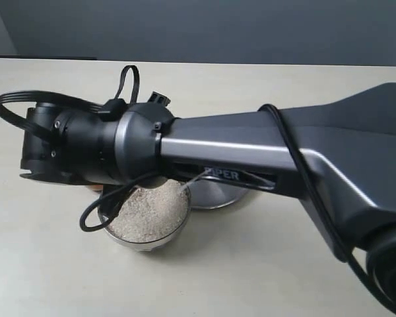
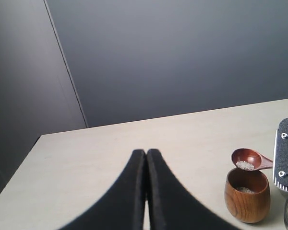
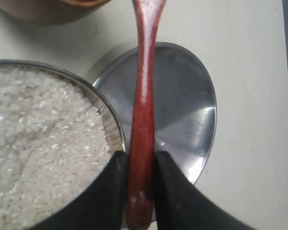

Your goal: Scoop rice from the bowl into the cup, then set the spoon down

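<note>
My right gripper (image 3: 141,157) is shut on the handle of the reddish-brown spoon (image 3: 144,96). In the left wrist view the spoon's small bowl (image 2: 248,158) carries a little rice (image 2: 245,165) and hovers just above the rim of the dark-brown wooden cup (image 2: 247,195), which has a few grains inside. The steel bowl (image 1: 160,240) stands beside the cup, heaped with white rice (image 1: 148,210). In the exterior view my right arm (image 1: 105,148) hides the cup and spoon. My left gripper (image 2: 146,154) is shut and empty, off to the side over bare table.
A flat steel plate (image 3: 187,105) lies on the table next to the bowl, under the spoon handle. A black cable (image 1: 102,214) from my right arm loops down over the bowl's rim. A grey wall stands behind the table.
</note>
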`<state>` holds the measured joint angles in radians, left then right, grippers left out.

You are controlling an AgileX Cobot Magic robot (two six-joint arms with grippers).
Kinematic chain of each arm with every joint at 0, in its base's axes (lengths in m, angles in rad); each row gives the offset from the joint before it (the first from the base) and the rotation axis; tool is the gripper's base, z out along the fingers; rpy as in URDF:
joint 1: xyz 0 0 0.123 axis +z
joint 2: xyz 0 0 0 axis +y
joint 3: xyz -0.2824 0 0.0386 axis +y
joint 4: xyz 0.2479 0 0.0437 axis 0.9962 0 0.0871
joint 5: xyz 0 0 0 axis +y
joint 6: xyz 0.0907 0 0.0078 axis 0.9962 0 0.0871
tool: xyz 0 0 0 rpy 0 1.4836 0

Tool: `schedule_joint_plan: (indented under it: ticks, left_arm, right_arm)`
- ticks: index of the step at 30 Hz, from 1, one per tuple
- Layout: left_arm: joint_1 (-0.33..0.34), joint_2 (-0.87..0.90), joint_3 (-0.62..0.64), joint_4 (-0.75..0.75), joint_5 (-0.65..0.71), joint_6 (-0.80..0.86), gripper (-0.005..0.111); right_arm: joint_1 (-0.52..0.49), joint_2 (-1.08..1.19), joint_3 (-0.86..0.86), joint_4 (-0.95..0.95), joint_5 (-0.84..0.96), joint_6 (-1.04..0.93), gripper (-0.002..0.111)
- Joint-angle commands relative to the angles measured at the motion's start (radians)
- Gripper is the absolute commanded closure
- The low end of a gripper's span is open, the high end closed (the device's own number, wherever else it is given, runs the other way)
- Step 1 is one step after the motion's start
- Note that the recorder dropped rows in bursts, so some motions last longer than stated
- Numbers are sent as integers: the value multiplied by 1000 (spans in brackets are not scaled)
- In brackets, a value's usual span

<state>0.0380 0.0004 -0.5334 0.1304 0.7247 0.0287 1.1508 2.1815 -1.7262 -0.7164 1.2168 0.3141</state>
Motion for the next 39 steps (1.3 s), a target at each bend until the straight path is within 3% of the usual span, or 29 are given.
schedule_joint_plan:
  ticks: [1, 15, 29, 39]
  left_arm:
    - [2, 0, -4, 2, -10, -3, 106]
    - [2, 0, -4, 2, -10, -3, 106]
    - [2, 0, -4, 2, -10, -3, 106]
    - [2, 0, -4, 2, -10, -3, 106]
  right_arm:
    - [1, -13, -3, -27, 4, 3, 109]
    - [7, -27, -3, -113, 4, 143, 109]
    - [7, -92, -1, -81, 4, 149, 109]
    - [8, -94, 206, -81, 4, 187, 109]
